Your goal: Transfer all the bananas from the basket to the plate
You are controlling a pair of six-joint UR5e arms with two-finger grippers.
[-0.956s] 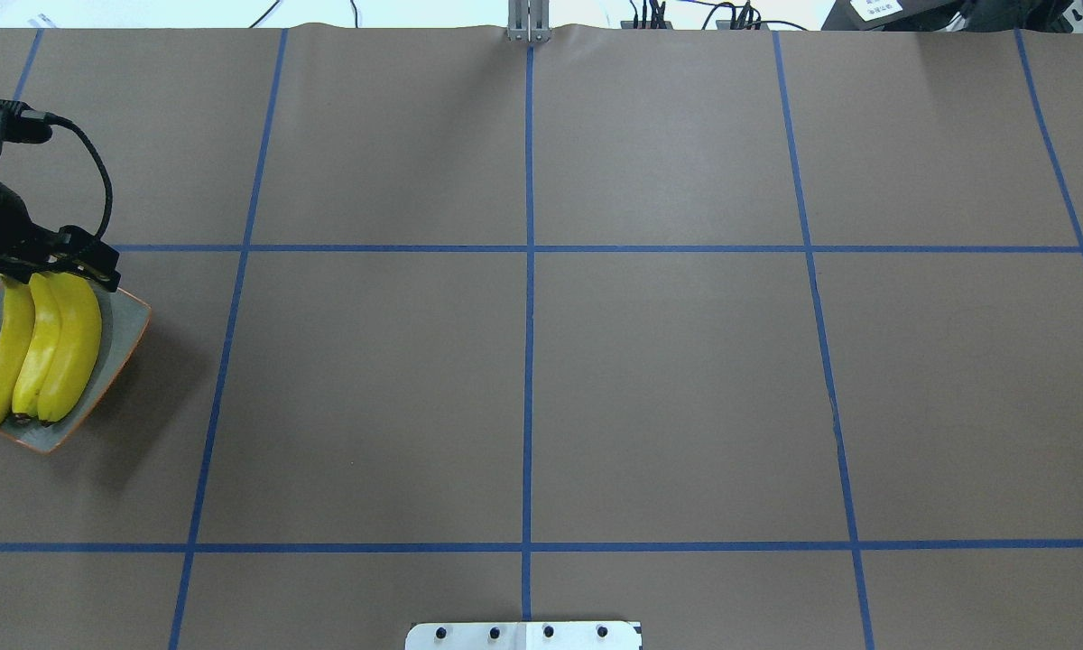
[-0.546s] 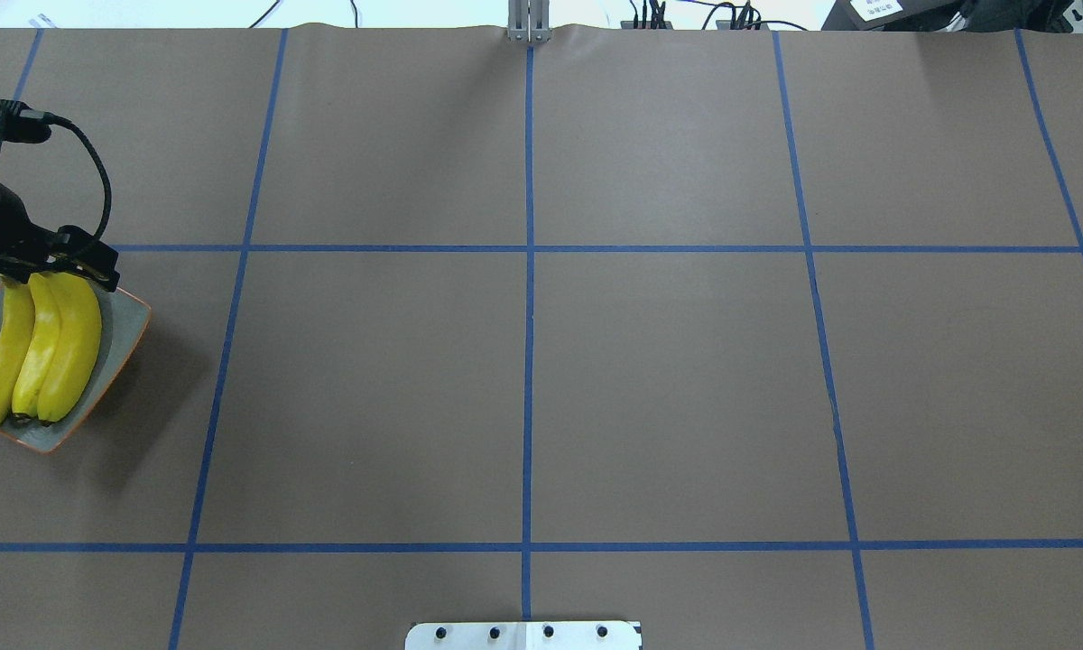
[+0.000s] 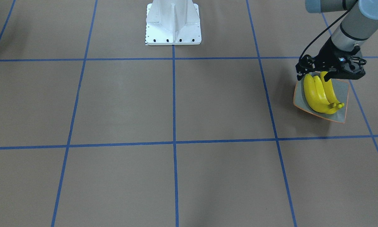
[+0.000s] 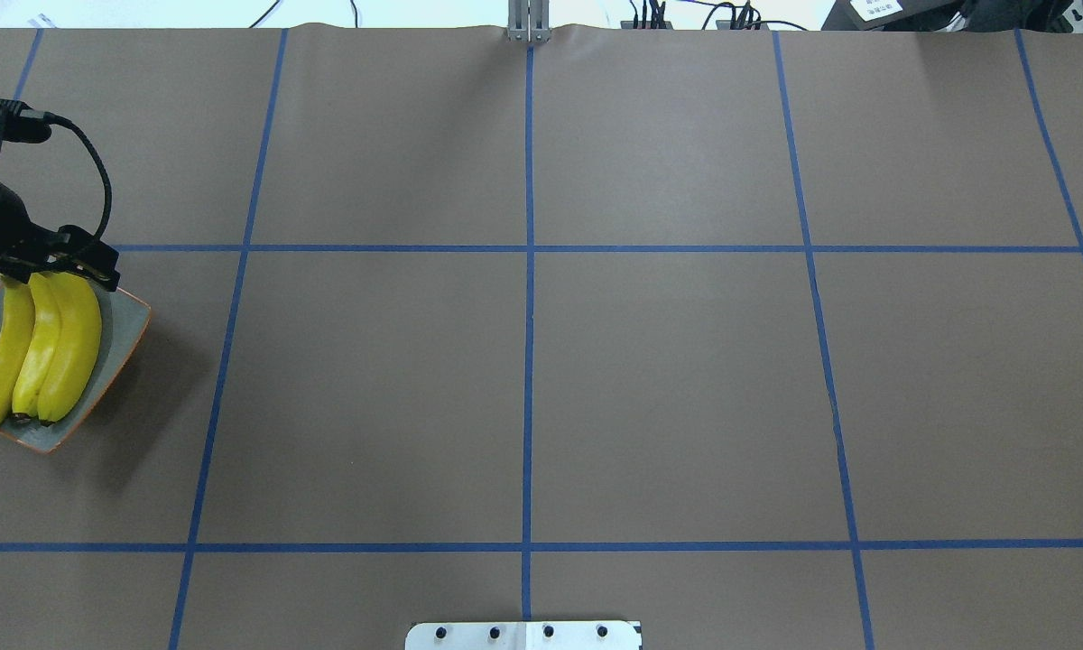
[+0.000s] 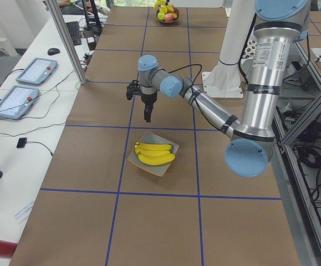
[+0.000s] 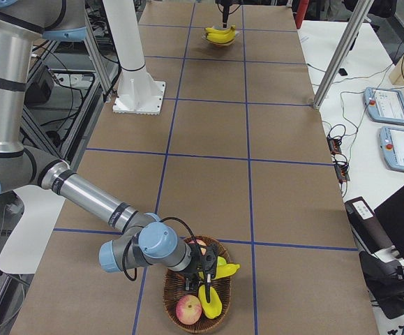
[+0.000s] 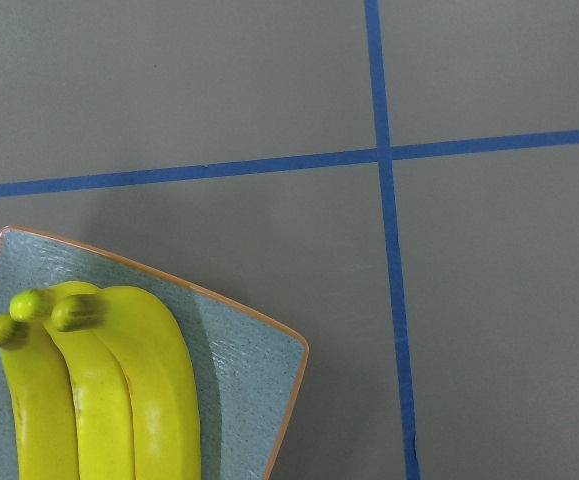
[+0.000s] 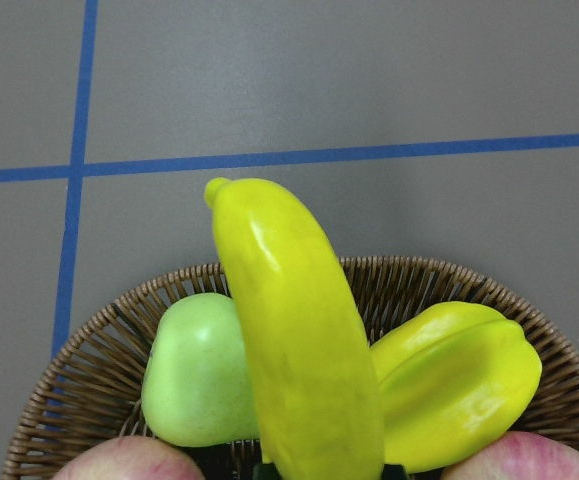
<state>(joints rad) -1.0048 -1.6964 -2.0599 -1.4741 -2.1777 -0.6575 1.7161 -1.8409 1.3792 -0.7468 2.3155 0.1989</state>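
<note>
Three yellow bananas (image 3: 318, 94) lie side by side on the grey, orange-rimmed plate (image 3: 341, 91) at the table's left end; they also show in the overhead view (image 4: 54, 352) and the left wrist view (image 7: 119, 400). My left gripper (image 3: 326, 74) hovers above the stem end of these bananas; it looks open and holds nothing. My right gripper (image 6: 205, 272) is shut on a fourth banana (image 8: 299, 340), which it holds just above the wicker basket (image 8: 449, 285) at the table's right end.
The basket (image 6: 177, 296) also holds a green apple (image 8: 194, 370), a yellow ridged fruit (image 8: 459, 380) and red apples (image 6: 190, 309). The robot's white base (image 3: 173, 22) stands at the table's near edge. Blue tape lines cross the brown table.
</note>
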